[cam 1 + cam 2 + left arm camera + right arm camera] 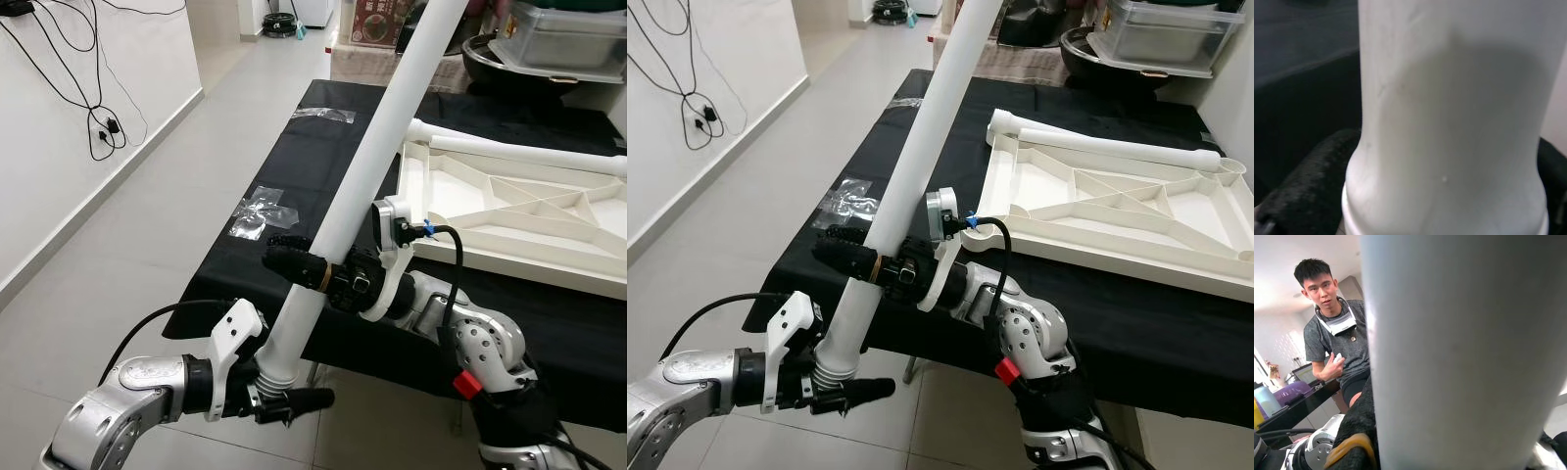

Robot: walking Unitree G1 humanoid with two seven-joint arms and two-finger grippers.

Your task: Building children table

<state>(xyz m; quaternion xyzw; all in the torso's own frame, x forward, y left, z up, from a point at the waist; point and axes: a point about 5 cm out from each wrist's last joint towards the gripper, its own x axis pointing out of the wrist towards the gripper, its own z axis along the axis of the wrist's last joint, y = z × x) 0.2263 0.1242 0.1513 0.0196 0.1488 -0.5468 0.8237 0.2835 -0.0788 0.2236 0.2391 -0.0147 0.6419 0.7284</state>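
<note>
The long white plastic table leg is held tilted over the near left edge of the black-covered bench. Its ribbed lower end is nearest the robot; its upper end leans to the far right and passes out of the top of the head views.

The left claw is clamped on the leg at the ribbed collar near its lower end, a little above the level of the bench edge and over the grey tiled floor. In the left wrist view one black finger lies against the side of the leg.

The right claw is clamped on the leg higher up, around the shaft, with its black fingers reaching left across it.

The white plastic tabletop lies upside down on the right part of the bench, ribbed underside up. A second white leg lies along its far edge, touching it.

Strips of clear tape are stuck on the left part of the bench, just beside the held leg.

In the right wrist view a person in a grey T-shirt stands behind the leg.
</note>
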